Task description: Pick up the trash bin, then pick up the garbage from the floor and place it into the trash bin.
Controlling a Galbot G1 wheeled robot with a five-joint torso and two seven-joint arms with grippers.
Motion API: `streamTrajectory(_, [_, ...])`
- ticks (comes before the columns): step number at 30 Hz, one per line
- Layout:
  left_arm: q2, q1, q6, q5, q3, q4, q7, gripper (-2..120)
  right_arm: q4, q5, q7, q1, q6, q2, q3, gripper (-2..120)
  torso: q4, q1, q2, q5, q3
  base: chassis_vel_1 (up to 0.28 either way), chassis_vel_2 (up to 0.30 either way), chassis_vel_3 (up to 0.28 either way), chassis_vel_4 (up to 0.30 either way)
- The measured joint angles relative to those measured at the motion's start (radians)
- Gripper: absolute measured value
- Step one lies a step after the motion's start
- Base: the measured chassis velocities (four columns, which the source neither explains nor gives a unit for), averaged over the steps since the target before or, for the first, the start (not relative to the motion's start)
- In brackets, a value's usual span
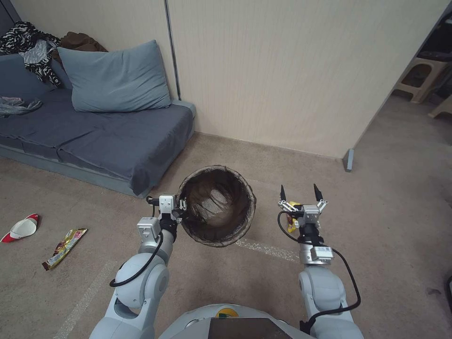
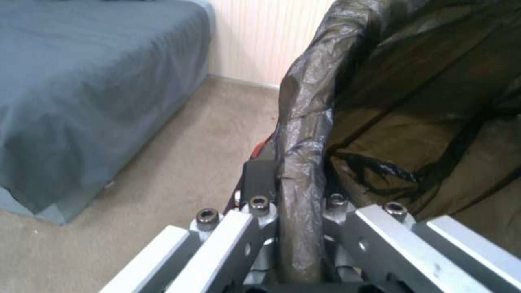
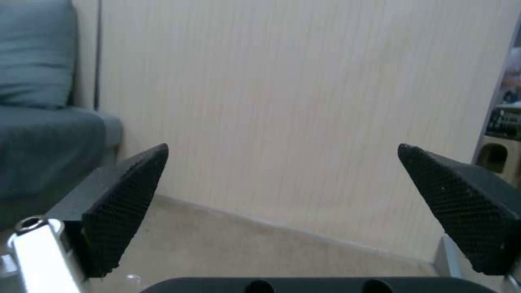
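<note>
I've got the trash bin [image 1: 217, 205] off the carpet [image 1: 391, 188], held by the left gripper [image 1: 181, 205], which is clamped on the rim at the side toward the sofa [image 1: 94, 136]. The bin is tipped, so its mouth faces my head camera and I see straight into the dark bag lining. From the left wrist, the bag-covered rim [image 2: 298, 171] runs up between the jaws, one finger [image 2: 259, 179] outside the wall and the other inside; bin lining fills the side away from the sofa. The right gripper [image 1: 299, 192] is spread wide and holds nothing, hovering just beside the bin on the side away from the sofa, fingertips pointing at the wall [image 1: 292, 70]. Right wrist shows both black pads [image 3: 122, 203] far apart with only wall and carpet between them. A yellow wrapper [image 1: 293, 221] lies on the carpet under the right gripper, partly hidden by it. Two more pieces of garbage lie well apart from the bin, on the carpet in front of the sofa: a gold-and-brown wrapper [image 1: 64, 247] and, farther out, a red-and-white paper cup [image 1: 21, 228], flattened on its side.
</note>
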Motion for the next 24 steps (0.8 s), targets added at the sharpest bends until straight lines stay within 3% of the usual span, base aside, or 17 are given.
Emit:
streamTrajectory(5, [0.007,-0.003,0.000,0.000,-0.005,-0.009,-0.001,0,-0.026,0.013,0.027,0.025,-0.047,-0.018,-0.007,100,0.0000,0.000,0.000,0.0000,0.000,0.000,0.000,0.000,0.000])
streamTrajectory(14, [0.034,-0.014,0.000,-0.004,-0.016,-0.029,0.001,0,-0.110,0.096,0.101,0.106,-0.280,-0.077,-0.014,100,-0.0001,0.000,0.000,0.0001,0.000,0.000,0.000,0.000,0.000])
streamTrajectory(18, [0.035,-0.014,0.000,-0.004,-0.016,-0.030,0.001,0,-0.116,0.100,0.103,0.111,-0.292,-0.079,-0.015,100,-0.0001,0.000,0.000,0.0001,0.000,0.000,0.000,0.000,0.000])
streamTrajectory(24, [0.046,-0.018,0.000,-0.007,-0.014,-0.032,0.005,0,-0.228,0.137,0.123,0.187,-0.475,-0.115,-0.008,100,0.0000,0.000,0.000,0.0002,0.000,0.000,0.000,0.000,0.000])
